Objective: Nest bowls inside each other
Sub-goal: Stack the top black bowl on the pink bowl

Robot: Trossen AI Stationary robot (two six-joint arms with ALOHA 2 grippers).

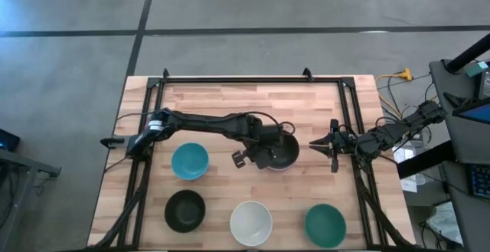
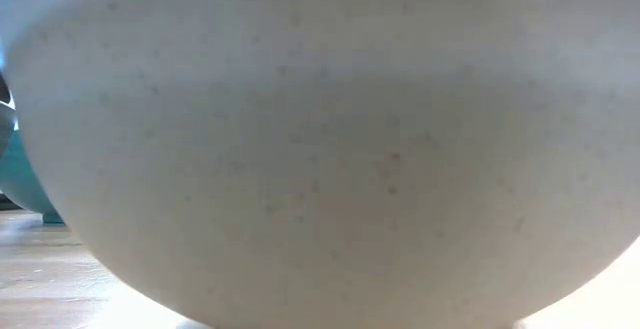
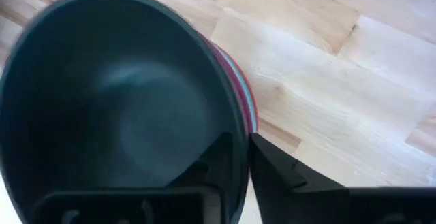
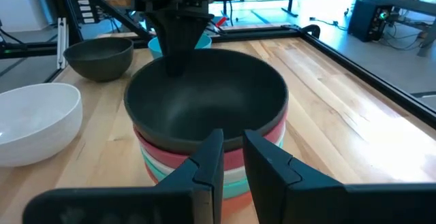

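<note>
Bench (image 1: 230, 99): pale wooden planks, butcher-block pattern, black frame rails along the edges.
Light blue bowl (image 1: 189, 161): round, smooth plastic, standing alone left of centre.
Black bowl (image 1: 185, 210): matte, front-left, apart from the others.
White bowl (image 1: 251, 223): smooth, faintly speckled, front-centre; its wall fills the low view (image 2: 320, 149).
Stack (image 1: 279, 154): at bench centre; a dark bowl (image 4: 208, 101) on top, red, white and teal rims (image 4: 235, 173) nested below it.
Left pincer (image 1: 260, 157): pinching the near rim of the top dark bowl, one finger (image 3: 272, 166) outside the wall, the other inside.
Right pincer (image 1: 322, 146): just right of the stack, not touching; fingers (image 4: 208, 163) spread narrowly.
Dark green bowl (image 1: 325, 225): front-right, alone.
</note>
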